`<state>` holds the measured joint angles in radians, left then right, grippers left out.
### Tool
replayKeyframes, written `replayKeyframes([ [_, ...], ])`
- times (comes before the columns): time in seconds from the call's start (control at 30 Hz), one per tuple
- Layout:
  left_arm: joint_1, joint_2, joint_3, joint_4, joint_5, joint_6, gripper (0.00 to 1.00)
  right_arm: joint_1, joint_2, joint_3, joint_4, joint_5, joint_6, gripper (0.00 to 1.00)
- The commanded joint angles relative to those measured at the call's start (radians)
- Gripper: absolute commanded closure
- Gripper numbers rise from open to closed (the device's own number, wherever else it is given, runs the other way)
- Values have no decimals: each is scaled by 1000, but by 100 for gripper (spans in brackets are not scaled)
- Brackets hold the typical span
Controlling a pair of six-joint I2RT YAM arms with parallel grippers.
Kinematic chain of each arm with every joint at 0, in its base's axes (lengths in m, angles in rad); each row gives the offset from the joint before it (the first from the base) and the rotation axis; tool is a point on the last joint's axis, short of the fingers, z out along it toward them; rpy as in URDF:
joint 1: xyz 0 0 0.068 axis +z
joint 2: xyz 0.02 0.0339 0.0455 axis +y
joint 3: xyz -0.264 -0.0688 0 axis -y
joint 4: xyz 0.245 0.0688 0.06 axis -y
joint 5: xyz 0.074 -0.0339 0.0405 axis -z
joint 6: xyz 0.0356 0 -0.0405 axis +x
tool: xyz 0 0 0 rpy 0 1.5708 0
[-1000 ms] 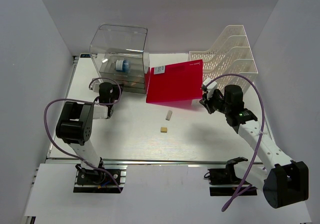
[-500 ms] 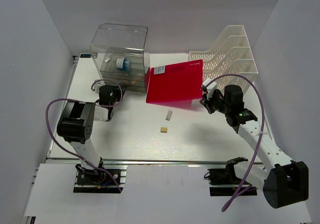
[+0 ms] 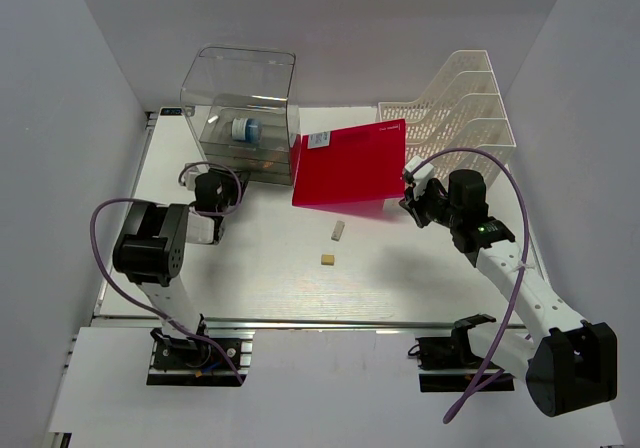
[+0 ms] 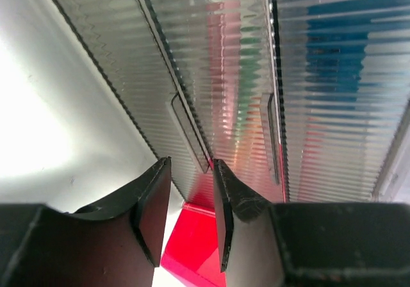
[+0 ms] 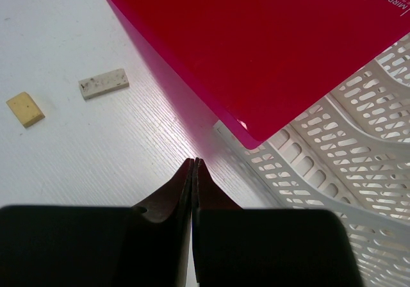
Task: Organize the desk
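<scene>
The white desk holds a red folder that leans up against the white mesh file rack. A grey-white eraser and a tan eraser lie in the middle of the desk. My left gripper is open and empty, close to the ribbed drawer fronts of the clear plastic drawer box; in the left wrist view the gripper faces a drawer handle. My right gripper is shut and empty just below the folder's right corner; in the right wrist view the gripper sits over bare desk.
A blue-and-white roll lies inside the drawer box. The right wrist view shows the folder, the rack and both erasers. A silver rail runs along the desk's near edge.
My left wrist has shifted slightly in front of the drawer box. The right arm, the folder and the erasers have not moved.
</scene>
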<state>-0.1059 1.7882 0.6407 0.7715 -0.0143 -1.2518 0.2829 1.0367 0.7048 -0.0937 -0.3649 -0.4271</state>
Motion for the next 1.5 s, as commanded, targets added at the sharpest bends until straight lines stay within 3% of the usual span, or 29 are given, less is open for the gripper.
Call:
replayKeyframes([
  [0.0,6,16,49,12,13,-8,57,2,5,1,31,1,-9,100],
  [0.27,6,60,60,77,13,-15,61,-1,10,1,31,4,-12,100],
  [0.4,6,77,50,130,13,-21,69,1,13,1,28,4,-13,100],
  [0.9,6,148,30,256,13,-37,70,-1,19,2,25,11,-16,100],
  [1.47,6,186,16,315,13,-52,88,2,19,2,25,12,-18,100],
])
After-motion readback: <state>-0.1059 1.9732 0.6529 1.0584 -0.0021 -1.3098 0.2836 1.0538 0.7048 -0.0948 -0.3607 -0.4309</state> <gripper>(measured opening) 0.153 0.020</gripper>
